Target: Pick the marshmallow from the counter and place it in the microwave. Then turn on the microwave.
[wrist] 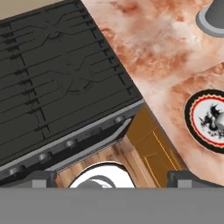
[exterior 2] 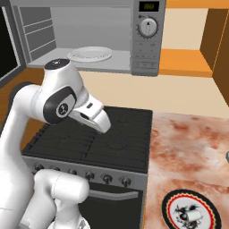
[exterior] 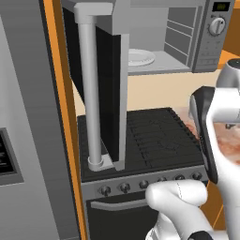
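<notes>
The gripper (wrist: 112, 177) is wide open and holds nothing; its two dark tips poke up at the bottom of the hand view, the left one over the front edge of the black stove, the right one over the counter edge beside it. Close to the robot, on the counter (exterior 2: 192, 143), lies a round plate with a red and black rim (exterior 2: 191, 210). The marshmallow (exterior 2: 192, 216) sits on it, a tiny pale lump. It looks like it lies on its side with its long way going left to right, but it is too small to be sure. To do this step well, I think the hand should swing right, come straight down, and pinch across the short way. Farther back, the microwave (exterior 2: 147, 40) stands open with a white plate (exterior 2: 89, 54) inside.
</notes>
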